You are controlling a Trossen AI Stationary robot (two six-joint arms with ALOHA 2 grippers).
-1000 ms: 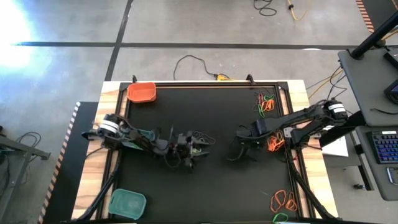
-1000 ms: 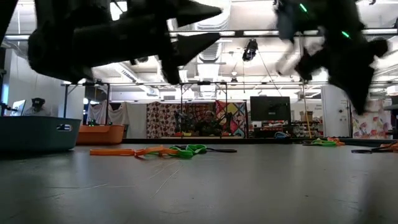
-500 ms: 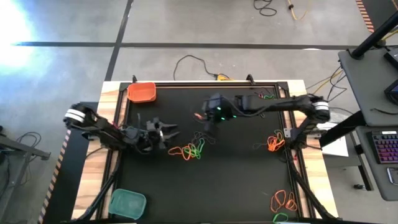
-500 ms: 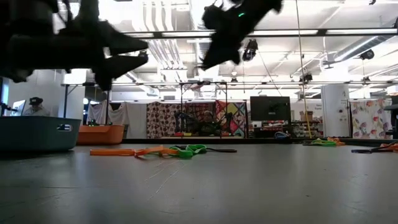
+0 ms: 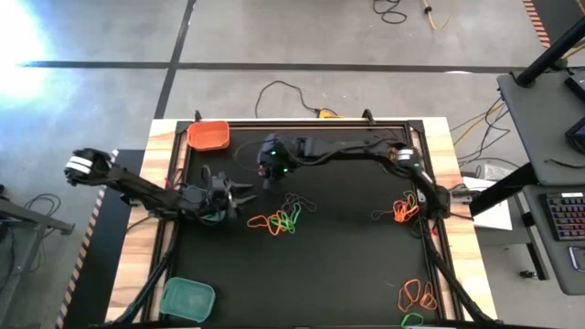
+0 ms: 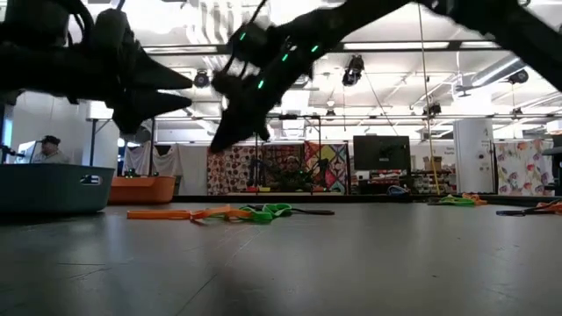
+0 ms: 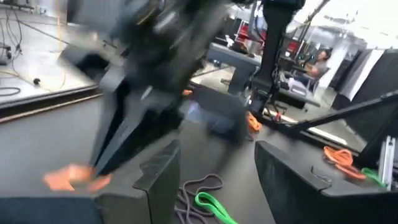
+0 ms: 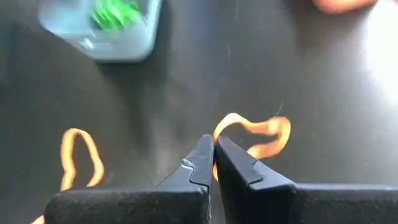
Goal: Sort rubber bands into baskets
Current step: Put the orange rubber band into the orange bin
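My right gripper (image 5: 266,177) is over the table's far left part, near the orange basket (image 5: 208,135), and is shut on an orange rubber band (image 8: 252,134). My left gripper (image 5: 245,195) is open and empty, just left of a heap of orange, green and black rubber bands (image 5: 280,220) lying on the mat; its wrist view shows a green band (image 7: 212,205) between its fingers' line. A teal basket (image 5: 187,297) stands at the near left. In the right wrist view another teal basket (image 8: 99,28) holds green bands. My right gripper pinches one spot of the orange band's loop (image 8: 219,133) between its two fingertips, which point slanting down. The rest of the loop sticks out past the tips, slack and lifted clear of the mat.
More orange and green bands lie at the right edge (image 5: 402,210), the near right corner (image 5: 417,294) and the far right corner (image 5: 393,146). A loose orange loop (image 8: 78,158) lies on the mat below the right gripper. A person (image 6: 51,151) sits far behind the table.
My right gripper has risen from the mat at the right and swung across toward the table's far left, toward the orange basket, carrying the orange band. My left gripper has drawn back from the heap toward the table's left edge. The heap now lies uncovered.
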